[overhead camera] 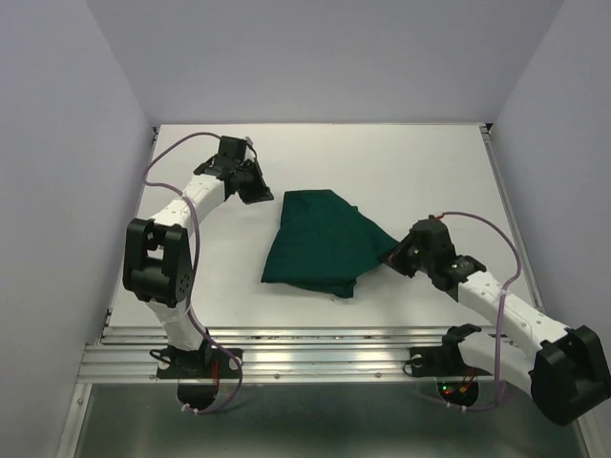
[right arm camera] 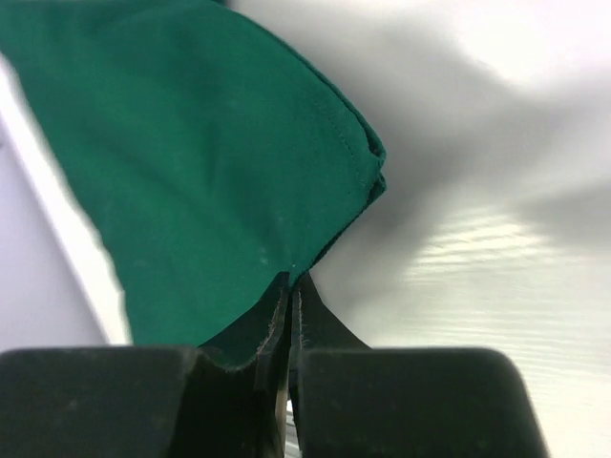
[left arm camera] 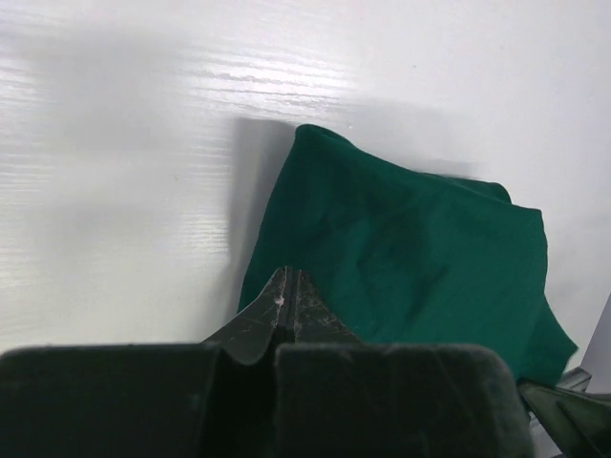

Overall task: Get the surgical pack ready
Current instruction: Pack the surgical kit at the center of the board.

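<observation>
One thing of the task in sight: a large dark green cloth drape (overhead camera: 320, 243), folded over and rumpled, near the middle of the white tabletop (overhead camera: 410, 162). Layered edges along the near side; one corner drawn out toward the right. At that right corner, the black right end effector (overhead camera: 394, 256), closed down to a narrow slit and pinching the green fabric. In the right wrist view, a sliver of the drape (right arm camera: 191, 143) caught against the dark fingers (right arm camera: 325, 324), with a stitched hem curving away just past the tips. At the far left corner of the drape, the black left end effector (overhead camera: 263, 191), just beside the cloth. In the left wrist view, its fingers (left arm camera: 253, 329) pressed together tip to tip, closed on themselves, with the drape (left arm camera: 401, 248) spread beyond and to the right. Contact between those tips and the fabric: impossible to tell. A purple cable (overhead camera: 177, 143) looping along the left arm (overhead camera: 158, 258), another along the right.
</observation>
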Tool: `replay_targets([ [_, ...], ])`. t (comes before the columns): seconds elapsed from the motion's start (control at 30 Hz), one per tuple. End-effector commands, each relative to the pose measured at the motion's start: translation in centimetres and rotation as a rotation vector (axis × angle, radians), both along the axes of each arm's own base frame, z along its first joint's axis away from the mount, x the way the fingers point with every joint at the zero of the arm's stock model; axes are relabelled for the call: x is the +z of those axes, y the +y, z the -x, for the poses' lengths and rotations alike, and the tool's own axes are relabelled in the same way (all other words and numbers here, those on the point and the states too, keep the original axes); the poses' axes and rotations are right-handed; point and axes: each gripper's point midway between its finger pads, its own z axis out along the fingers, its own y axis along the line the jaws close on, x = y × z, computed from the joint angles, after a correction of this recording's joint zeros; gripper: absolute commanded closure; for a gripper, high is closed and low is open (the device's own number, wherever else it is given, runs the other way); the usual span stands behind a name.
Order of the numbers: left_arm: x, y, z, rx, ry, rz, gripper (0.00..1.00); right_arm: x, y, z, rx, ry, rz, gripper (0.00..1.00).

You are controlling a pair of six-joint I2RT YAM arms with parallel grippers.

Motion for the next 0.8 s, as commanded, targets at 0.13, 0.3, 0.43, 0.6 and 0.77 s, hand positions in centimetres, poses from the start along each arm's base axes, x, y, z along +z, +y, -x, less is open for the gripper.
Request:
replay_targets([
  [0.13,1.3,-3.3,0.6,-0.084,-0.027,0.042,1.0,-7.0,-2.5,1.8,-0.076,0.166,0.118,0.99],
  [0.3,1.3,-5.1,1.1,-0.122,-0.031,0.049,1.0,-9.0,-2.8,2.3,-0.064,0.212,0.158,0.99],
  [0.43,1.4,-7.3,1.7,-0.172,-0.04,0.05,1.0,-10.3,-3.0,3.0,-0.052,0.249,0.178,0.99],
  [0.6,1.0,-10.6,1.3,-0.226,-0.059,0.019,1.0,-10.7,-3.2,3.2,-0.051,0.254,0.187,0.99],
  [0.77,-0.9,-11.9,-0.5,-0.212,-0.054,-0.007,1.0,-10.6,-3.3,3.3,-0.052,0.247,0.188,0.99],
])
